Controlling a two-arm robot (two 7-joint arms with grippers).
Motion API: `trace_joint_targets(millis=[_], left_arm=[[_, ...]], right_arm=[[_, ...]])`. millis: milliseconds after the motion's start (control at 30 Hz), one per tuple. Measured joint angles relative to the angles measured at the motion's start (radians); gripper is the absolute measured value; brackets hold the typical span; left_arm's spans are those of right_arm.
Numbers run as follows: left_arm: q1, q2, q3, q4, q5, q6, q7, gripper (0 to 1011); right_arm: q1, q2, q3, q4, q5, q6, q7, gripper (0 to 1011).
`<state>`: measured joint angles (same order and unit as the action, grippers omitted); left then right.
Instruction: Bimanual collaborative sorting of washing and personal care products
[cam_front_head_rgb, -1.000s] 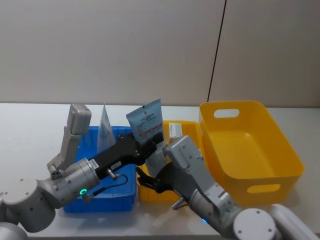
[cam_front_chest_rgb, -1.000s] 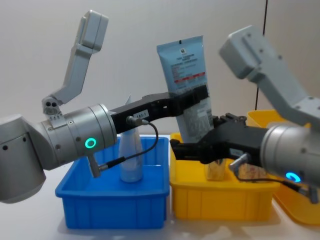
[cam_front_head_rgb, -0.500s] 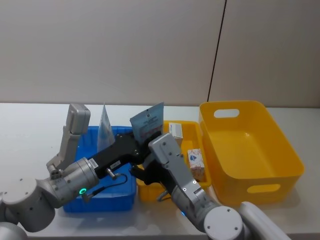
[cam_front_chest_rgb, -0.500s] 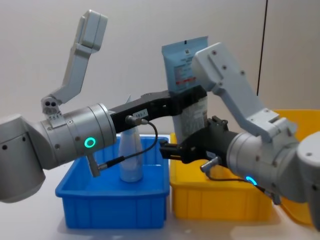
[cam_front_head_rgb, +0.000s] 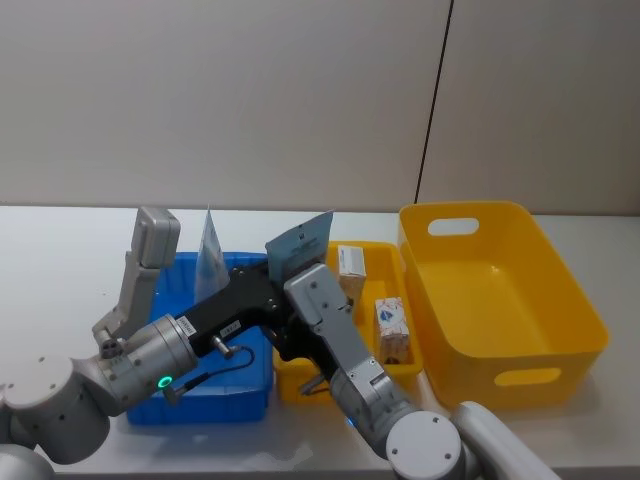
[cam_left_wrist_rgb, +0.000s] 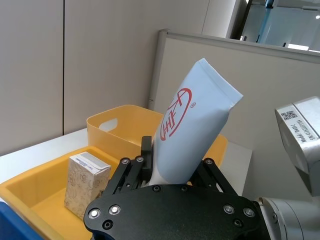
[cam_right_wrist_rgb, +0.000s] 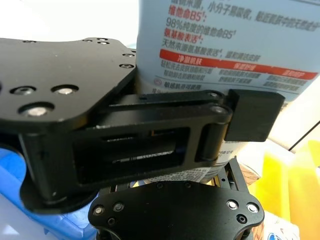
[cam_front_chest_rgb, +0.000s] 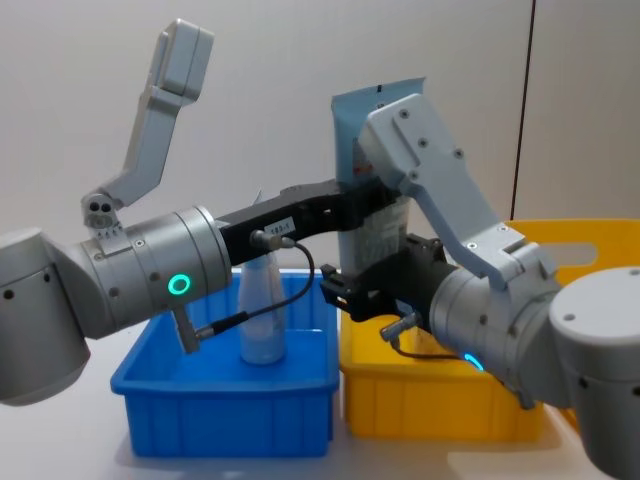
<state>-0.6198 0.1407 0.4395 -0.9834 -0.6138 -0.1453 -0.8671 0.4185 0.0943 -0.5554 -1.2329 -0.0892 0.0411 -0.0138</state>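
My left gripper (cam_front_head_rgb: 298, 277) is shut on a pale-blue squeeze tube (cam_front_head_rgb: 297, 243), held upright above the gap between the blue bin (cam_front_head_rgb: 205, 400) and the small yellow bin (cam_front_head_rgb: 292, 385). In the left wrist view the tube (cam_left_wrist_rgb: 192, 127) rises between the black fingers (cam_left_wrist_rgb: 145, 150). My right gripper (cam_front_chest_rgb: 345, 292) sits close under the left gripper (cam_front_chest_rgb: 375, 205), at the tube's lower end (cam_right_wrist_rgb: 200, 172). A second tube (cam_front_chest_rgb: 262, 320) stands in the blue bin. Two white cartons (cam_front_head_rgb: 351, 262) (cam_front_head_rgb: 390, 327) lie in the small yellow bin.
A large yellow bin (cam_front_head_rgb: 520, 375) stands at the right, beside the small one. The blue bin's front wall (cam_front_chest_rgb: 225, 415) and the small yellow bin (cam_front_chest_rgb: 440, 415) stand side by side near the table's front. My right forearm (cam_front_head_rgb: 335, 335) crosses over the small yellow bin.
My right arm has swung left, bringing its gripper under the left gripper and the held tube. The two cartons are now uncovered. The tube has tilted slightly to the right.
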Motion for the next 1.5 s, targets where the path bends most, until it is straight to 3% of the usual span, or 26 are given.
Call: trace_joint_targets(millis=[400, 800, 1167, 1500], left_arm=[[0.000, 0.000, 0.001, 0.000, 0.000, 0.000, 0.000, 305], [0.000, -0.001, 0.005, -0.001, 0.000, 0.001, -0.003, 659], [0.000, -0.001, 0.003, -0.001, 0.000, 0.001, -0.003, 985], [0.000, 0.000, 0.002, -0.001, 0.000, 0.001, -0.003, 1001]], right_arm=[[0.007, -0.013, -0.001, 0.018, -0.008, -0.007, -0.012, 659], [-0.010, -0.006, 0.029, -0.015, 0.000, 0.010, -0.014, 656], [-0.023, 0.008, 0.099, -0.060, 0.014, 0.045, -0.055, 656], [-0.021, 0.017, 0.183, -0.096, 0.025, 0.061, -0.117, 650]])
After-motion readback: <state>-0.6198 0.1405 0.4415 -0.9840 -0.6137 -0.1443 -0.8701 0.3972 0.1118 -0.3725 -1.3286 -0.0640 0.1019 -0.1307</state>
